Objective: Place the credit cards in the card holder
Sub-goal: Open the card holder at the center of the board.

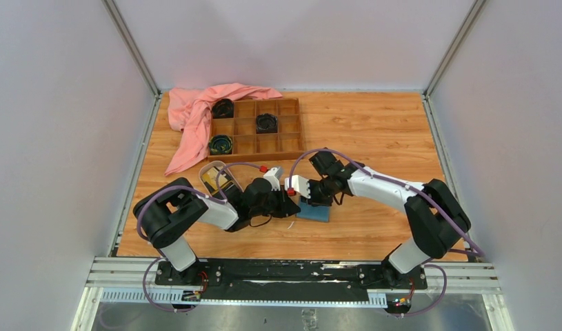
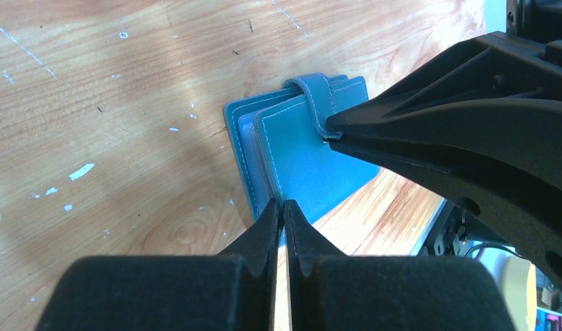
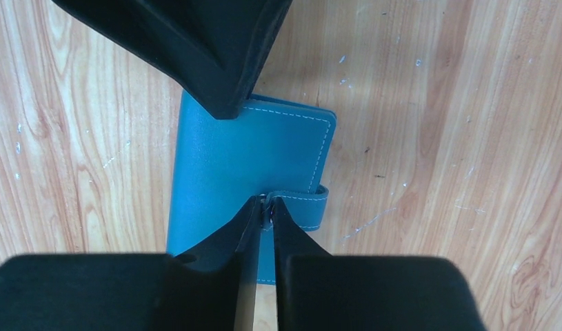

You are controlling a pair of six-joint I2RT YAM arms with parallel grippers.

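The card holder, a small blue wallet, lies folded on the wooden table between the two arms. My right gripper is shut on the end of its snap tab. My left gripper is shut, its tips resting on the wallet's left edge; whether they pinch the cover I cannot tell. A yellow-gold credit card lies in the oval dish, partly hidden by the left arm.
A brown wooden compartment tray with dark round items stands at the back. A pink cloth drapes over its left corner. Pale walls close in the table on three sides.
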